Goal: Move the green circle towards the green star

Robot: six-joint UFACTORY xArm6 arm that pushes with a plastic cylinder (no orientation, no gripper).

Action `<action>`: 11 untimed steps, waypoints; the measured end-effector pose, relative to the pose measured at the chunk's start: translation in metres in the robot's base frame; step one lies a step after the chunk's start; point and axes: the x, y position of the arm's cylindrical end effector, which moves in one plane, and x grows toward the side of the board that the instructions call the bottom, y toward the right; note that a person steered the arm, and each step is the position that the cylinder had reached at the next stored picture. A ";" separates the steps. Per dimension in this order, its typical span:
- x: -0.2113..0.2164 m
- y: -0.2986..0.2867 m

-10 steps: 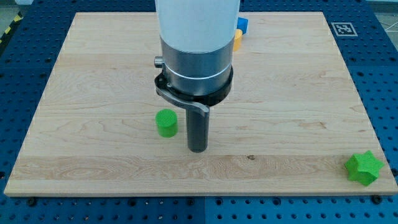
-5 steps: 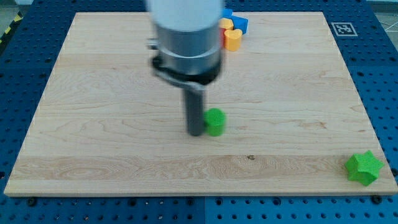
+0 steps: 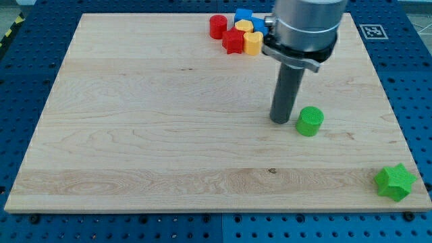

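The wooden board (image 3: 135,135) fills the view. My tip (image 3: 281,121) rests on it right of centre; the rod carries no claw, so nothing is clenched or released. Just beside it, at three o'clock, stands the green circle (image 3: 310,121), perhaps touching, though the gap is hard to judge. The green star (image 3: 395,182) sits well apart at four o'clock, by the board's corner. Small, light and rigid, the circle should slide easily; push its ten-o'clock side, centrally, or it slips off sideways.
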 end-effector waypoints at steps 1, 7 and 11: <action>0.033 0.034; 0.027 0.077; 0.007 0.114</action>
